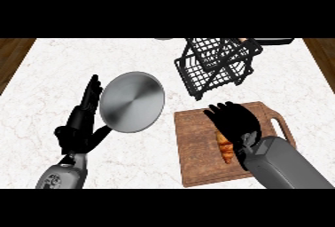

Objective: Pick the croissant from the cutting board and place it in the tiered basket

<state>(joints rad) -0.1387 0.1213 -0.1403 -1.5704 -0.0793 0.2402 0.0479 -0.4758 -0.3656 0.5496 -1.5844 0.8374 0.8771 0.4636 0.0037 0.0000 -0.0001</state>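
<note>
A golden-brown croissant (225,148) lies on the wooden cutting board (196,142), partly hidden under my right hand (237,120). That hand hovers over it with fingers straight, pointing away from me, open and holding nothing. The black wire tiered basket (215,64) stands tilted at the far side of the counter, just beyond the board. My left hand (82,122) is at the left, fingers up, gripping a metal plate.
A round grey metal plate (131,101) is held up, tilted, in my left hand. The white marble counter (52,75) ends in wooden floor strips at both sides. Dark objects (271,41) sit at the far edge behind the basket.
</note>
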